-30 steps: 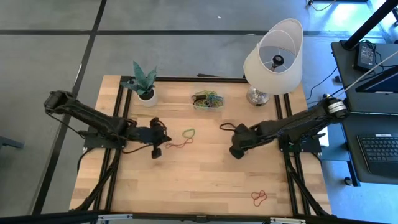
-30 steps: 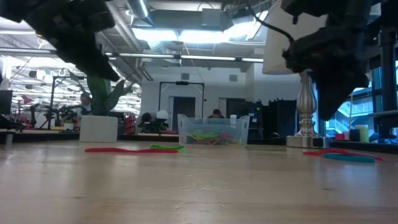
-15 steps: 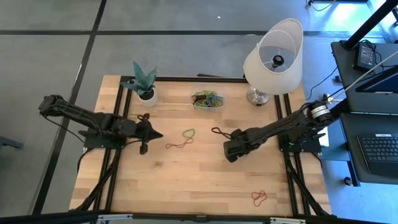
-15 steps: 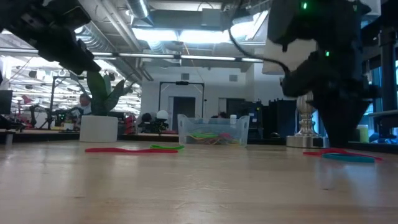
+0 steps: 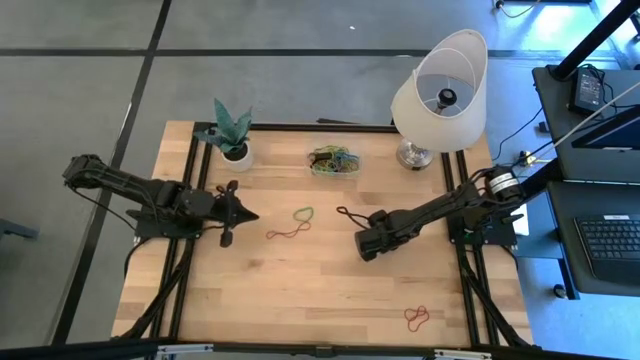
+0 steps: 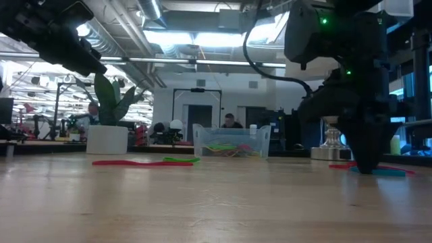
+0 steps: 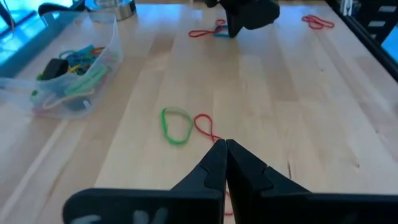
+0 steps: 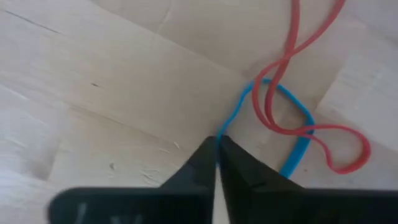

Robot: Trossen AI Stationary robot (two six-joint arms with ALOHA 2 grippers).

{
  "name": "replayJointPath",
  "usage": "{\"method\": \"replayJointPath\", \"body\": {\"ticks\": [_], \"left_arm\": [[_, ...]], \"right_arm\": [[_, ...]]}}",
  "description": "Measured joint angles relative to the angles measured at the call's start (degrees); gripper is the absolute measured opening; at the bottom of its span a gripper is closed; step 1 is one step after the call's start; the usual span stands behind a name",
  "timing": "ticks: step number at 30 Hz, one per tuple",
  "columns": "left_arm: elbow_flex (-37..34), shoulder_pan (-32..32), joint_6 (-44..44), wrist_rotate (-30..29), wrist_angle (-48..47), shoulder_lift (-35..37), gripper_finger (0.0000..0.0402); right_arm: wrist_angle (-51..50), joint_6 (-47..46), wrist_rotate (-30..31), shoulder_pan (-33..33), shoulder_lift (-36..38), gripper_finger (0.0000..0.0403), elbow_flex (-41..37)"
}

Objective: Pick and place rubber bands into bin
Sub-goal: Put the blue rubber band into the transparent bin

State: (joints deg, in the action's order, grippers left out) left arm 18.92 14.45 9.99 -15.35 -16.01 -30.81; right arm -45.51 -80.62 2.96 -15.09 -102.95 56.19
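Observation:
My right gripper point(image 5: 365, 247) points straight down at the table's middle right, shut on a blue rubber band point(image 8: 297, 138). A red rubber band point(image 8: 292, 74) lies across the blue one. Both also show in the low view, the blue band point(image 6: 379, 171) beside the gripper point(image 6: 365, 166). My left gripper point(image 5: 253, 214) hangs shut and holds nothing at the left, short of a green band point(image 5: 303, 214) and a thin red band point(image 5: 284, 233) that lie flat. The clear bin point(image 5: 334, 161) at the far middle holds several coloured bands. My right gripper pinches the blue rubber band at one end of its loop point(image 8: 229, 132), between the tips of its two fingers. The fingers come from above, pointing down. The band lies flat and slack on the table, with the red band crossing it.
A lamp point(image 5: 440, 90) stands at the far right and a small white plant pot point(image 5: 236, 153) at the far left. One more red band point(image 5: 417, 318) lies near the front right corner. Bare wood spreads across the table's near half.
My right gripper has come down onto the table at the blue and red bands, drifting a little toward the table's near side. My left gripper has drawn back toward the table's left edge, away from the green and red bands, and has rolled somewhat. The bands have stayed in place.

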Motion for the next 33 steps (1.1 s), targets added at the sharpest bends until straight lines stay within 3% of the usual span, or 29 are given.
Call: {"method": "replayJointPath", "body": {"ticks": [8, 17, 23, 27, 33], "left_arm": [[0.0, 0.0, -2.4, -1.3, 1.0, 0.3, 0.0003], [0.0, 0.0, -5.8, -1.7, 1.7, 0.3, 0.0003], [0.0, 0.0, -7.7, -1.7, 3.0, 0.3, 0.0003], [0.0, 0.0, -7.7, -3.1, 3.0, 0.3, 0.0003], [0.0, 0.0, -7.3, -5.8, 3.0, 0.3, 0.0003]], "right_arm": [[-5.1, -0.2, 0.5, 0.0, 2.2, 0.0003, 6.3], [-18.8, 0.8, 10.6, 0.0, 3.4, 0.0002, 23.7], [-19.0, 13.7, 18.7, 4.4, 3.5, 0.0002, 31.9], [-13.8, 26.5, 18.5, 11.9, 3.5, 0.0001, 33.0], [-1.4, 43.5, 13.4, 24.1, 3.5, 0.0001, 33.3]]}}
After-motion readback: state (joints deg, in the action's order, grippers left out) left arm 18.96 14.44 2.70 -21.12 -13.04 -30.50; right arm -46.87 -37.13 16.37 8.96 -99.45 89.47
